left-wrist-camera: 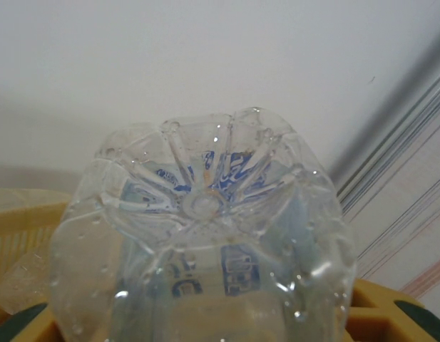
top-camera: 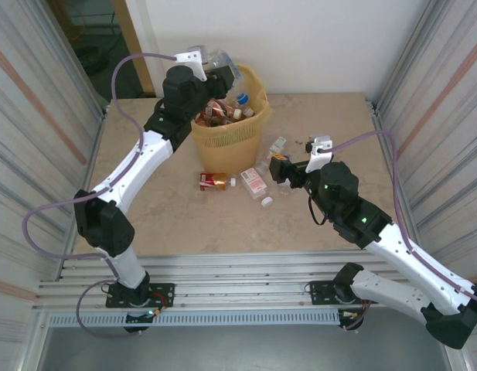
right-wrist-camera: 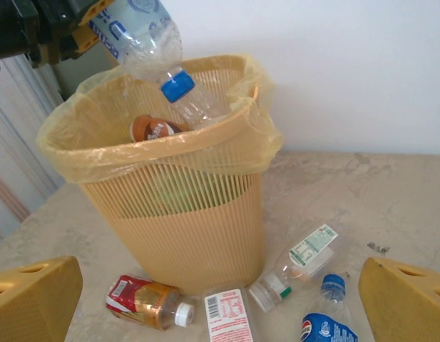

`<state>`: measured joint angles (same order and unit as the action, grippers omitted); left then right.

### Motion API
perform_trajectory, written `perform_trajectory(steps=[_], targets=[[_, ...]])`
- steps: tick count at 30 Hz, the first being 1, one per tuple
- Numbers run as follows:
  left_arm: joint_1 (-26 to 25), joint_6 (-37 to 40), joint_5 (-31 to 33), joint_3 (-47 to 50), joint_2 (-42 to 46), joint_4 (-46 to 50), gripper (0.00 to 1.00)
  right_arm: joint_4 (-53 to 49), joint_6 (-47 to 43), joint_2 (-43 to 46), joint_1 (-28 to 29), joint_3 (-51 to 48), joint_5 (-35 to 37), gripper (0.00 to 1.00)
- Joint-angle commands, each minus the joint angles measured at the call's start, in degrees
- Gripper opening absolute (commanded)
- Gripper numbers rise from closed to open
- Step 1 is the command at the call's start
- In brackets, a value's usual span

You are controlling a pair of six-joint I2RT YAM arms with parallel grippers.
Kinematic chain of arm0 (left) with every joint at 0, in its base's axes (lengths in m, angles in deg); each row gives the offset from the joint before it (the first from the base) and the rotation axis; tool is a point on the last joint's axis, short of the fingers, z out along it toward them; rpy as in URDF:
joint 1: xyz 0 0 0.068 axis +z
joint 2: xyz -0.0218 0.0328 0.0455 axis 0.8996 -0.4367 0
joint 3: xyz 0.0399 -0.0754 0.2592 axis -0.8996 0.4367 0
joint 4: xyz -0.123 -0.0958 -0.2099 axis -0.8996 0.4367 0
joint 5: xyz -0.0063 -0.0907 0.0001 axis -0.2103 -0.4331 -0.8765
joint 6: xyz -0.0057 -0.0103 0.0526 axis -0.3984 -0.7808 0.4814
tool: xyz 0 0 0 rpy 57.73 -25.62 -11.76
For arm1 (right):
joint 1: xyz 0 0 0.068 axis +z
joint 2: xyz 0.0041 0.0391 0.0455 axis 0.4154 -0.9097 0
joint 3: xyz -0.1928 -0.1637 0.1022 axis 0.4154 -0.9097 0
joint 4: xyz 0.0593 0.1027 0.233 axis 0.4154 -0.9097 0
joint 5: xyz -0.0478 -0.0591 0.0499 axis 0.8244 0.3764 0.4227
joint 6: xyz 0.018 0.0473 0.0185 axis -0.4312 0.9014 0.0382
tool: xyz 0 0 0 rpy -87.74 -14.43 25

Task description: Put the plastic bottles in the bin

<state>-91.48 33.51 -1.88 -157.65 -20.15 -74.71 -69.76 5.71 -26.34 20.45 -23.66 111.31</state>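
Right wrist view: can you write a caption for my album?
Left pincer holds a bottle over the bin; four bottles lie beside it.

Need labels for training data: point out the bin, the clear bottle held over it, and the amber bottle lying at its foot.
bin (right-wrist-camera: 184,235), right wrist view, ribbed front wall.
clear bottle (right-wrist-camera: 142,41), right wrist view, body above the blue cap.
amber bottle (right-wrist-camera: 152,305), right wrist view, amber midsection.

This is a robotics lab test cell: a left arm (top-camera: 130,170) and a right arm (top-camera: 393,239) bolted to aluminium rails (top-camera: 238,290) fronting a beige tabletop (top-camera: 184,224), enclosed by striped side curtains (top-camera: 29,93) and a plain white wall (top-camera: 300,39).
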Motion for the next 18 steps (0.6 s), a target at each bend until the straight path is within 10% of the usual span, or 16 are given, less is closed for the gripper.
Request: perform_trajectory(steps=[1, 18], targets=[[0.0, -1.6, 1.5, -0.9, -0.4, 0.3, 0.31, 0.1, 1.7, -0.2, 0.1, -0.6, 1.2, 0.98], [-1.0, -0.3, 1.6, 4.9, -1.0, 2.1, 0.39, 0.7, 2.6, -2.3, 0.1, -0.8, 0.9, 0.98]])
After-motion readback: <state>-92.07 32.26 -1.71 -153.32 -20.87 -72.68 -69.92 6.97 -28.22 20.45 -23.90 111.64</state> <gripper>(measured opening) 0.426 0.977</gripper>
